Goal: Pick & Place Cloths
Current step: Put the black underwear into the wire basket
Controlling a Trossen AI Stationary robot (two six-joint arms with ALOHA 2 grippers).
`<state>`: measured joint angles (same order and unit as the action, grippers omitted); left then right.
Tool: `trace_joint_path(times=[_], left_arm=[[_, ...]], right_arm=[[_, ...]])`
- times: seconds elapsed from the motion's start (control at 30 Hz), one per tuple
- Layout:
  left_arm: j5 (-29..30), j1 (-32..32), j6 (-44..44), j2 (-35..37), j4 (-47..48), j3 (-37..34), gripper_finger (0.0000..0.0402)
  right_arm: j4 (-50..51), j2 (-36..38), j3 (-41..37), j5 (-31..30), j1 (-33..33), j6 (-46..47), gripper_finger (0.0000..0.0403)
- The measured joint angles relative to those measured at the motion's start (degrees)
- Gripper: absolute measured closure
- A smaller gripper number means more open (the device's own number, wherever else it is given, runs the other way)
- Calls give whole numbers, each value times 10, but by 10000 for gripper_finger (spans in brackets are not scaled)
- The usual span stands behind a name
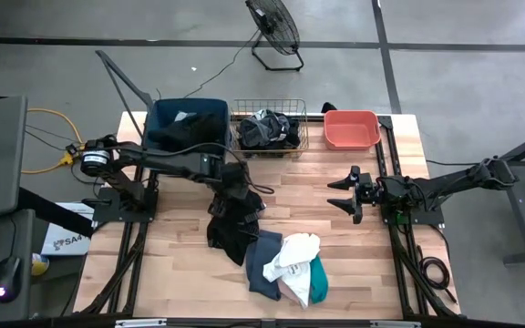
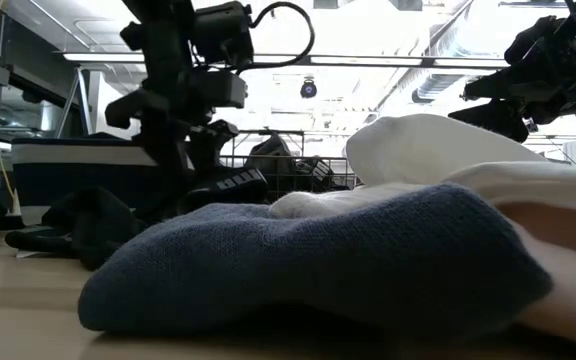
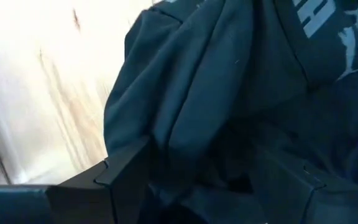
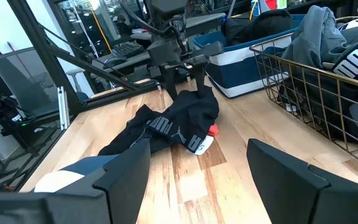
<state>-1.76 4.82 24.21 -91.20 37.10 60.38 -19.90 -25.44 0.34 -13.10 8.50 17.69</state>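
A black cloth (image 1: pixel 231 230) with white lettering lies crumpled on the wooden table (image 1: pixel 354 255), left of centre. My left gripper (image 1: pixel 235 202) stands over its far end, pointing steeply down and open, with a raised fold (image 3: pixel 191 106) between the fingers. Toward the near edge, a slate grey-blue cloth (image 1: pixel 262 264), a white one (image 1: pixel 296 253) and a teal one (image 1: pixel 318 278) lie in a heap. My right gripper (image 1: pixel 343 196) waits open at the right, level and clear of everything. My left gripper comes at the black cloth's far end (image 4: pixel 194 96) from above, fingers (image 3: pixel 123 180) apart on either side of a bunched fold. The cloth lies slack on the table. I cannot tell whether the fingertips touch it.
Along the far edge stand a blue tub (image 1: pixel 185 123), a wire basket (image 1: pixel 269 130) holding dark garments and a coral tub (image 1: pixel 351 129). A small red thing (image 4: pixel 213 130) peeks from under the black cloth. Bare wood lies between the two grippers.
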Motion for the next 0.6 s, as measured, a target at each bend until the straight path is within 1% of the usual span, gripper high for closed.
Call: trace_joint_path(times=[0.1,0.17,0.27,0.37,0.4,0.43,0.6], left_arm=[[0,0,0,0,-4,-2,172],[0,0,0,-5,-14,-2,200],[6,0,0,-5,-16,-2,266],[11,0,-5,-5,-16,-2,353],[11,0,-10,-5,-16,-2,376],[11,0,-20,-5,-17,-2,386],[14,-4,-37,-2,-3,17,396]], right_arm=[[0,0,0,0,0,0,143],[0,0,0,0,0,0,143],[0,0,0,0,0,0,143],[0,0,0,0,0,0,143],[0,0,0,0,0,0,143],[0,0,0,0,0,0,143],[0,0,0,0,0,0,143]])
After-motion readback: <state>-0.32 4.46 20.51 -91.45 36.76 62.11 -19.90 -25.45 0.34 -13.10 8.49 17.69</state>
